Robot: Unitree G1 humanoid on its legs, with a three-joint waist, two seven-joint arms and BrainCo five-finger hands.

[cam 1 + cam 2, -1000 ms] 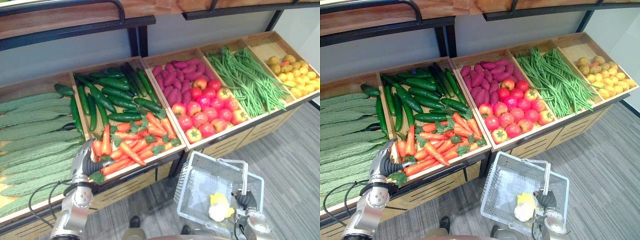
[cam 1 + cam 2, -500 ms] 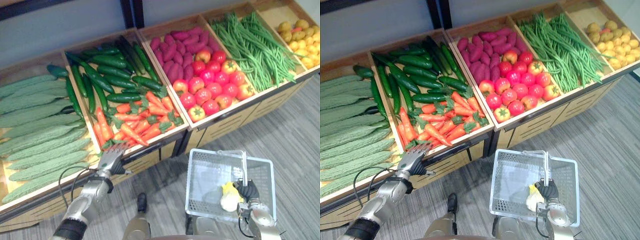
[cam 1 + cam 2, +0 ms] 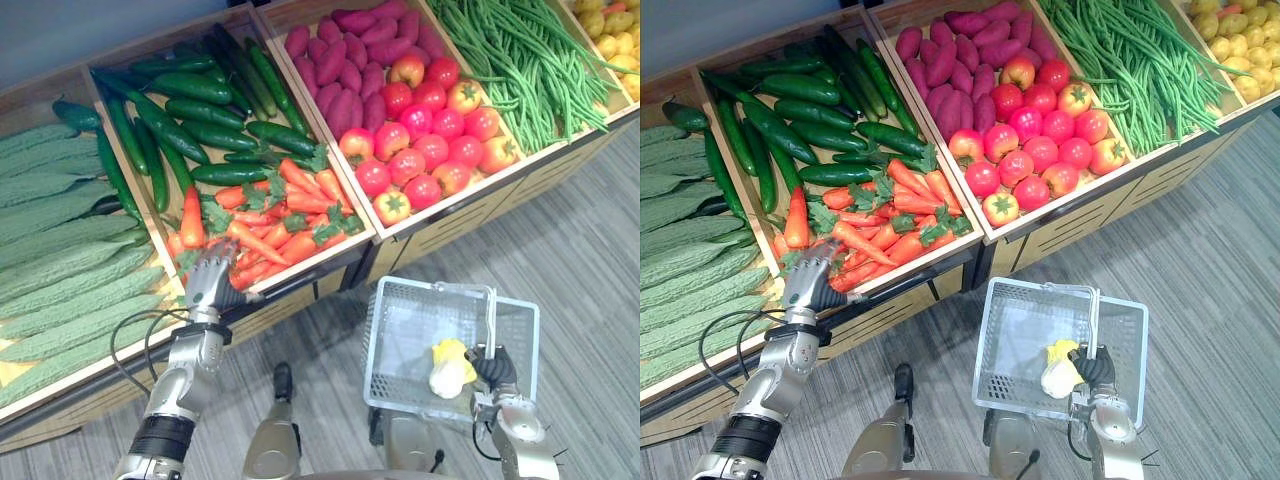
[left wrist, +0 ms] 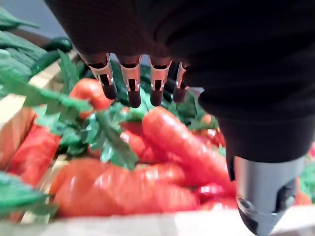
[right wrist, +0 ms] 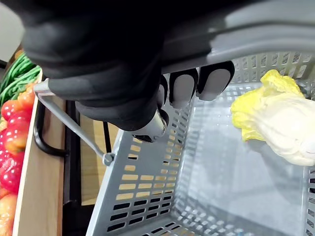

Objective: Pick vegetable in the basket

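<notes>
Holding the left hand (image 3: 208, 283) out over the near corner of the carrots (image 3: 270, 225), by the front lip of the wooden crate (image 4: 123, 227), with fingers (image 4: 133, 86) straight and a little spread, closing on nothing. Seeing, from the left wrist, dark tips hanging just above orange roots and green leafy tops; unable to tell touching from clear. Gripping the handle (image 3: 490, 322) of the grey mesh basket (image 3: 398, 345) with the right hand (image 3: 493, 372), fingers curled round the bar, basket hanging over the grey carpet floor (image 3: 570, 240) in front of the stand, well apart from the left hand. Carrying one vegetable inside already: a pale cabbage (image 3: 447, 365) with yellow leaves, lying on the bottom by the wall on the right hand's side. Noting the carrots all lying in the crate, heaped in its front half, sharing it with dark cucumbers (image 3: 190, 120) at the back. Logging the other bins along the stand: bitter gourds (image 3: 60, 260) to the robot's left, purple sweet potatoes (image 3: 340, 55) behind red tomatoes (image 3: 430, 150) just right of the carrots, then green beans (image 3: 520, 60), then small yellow produce (image 3: 620, 30) at the far right edge.
</notes>
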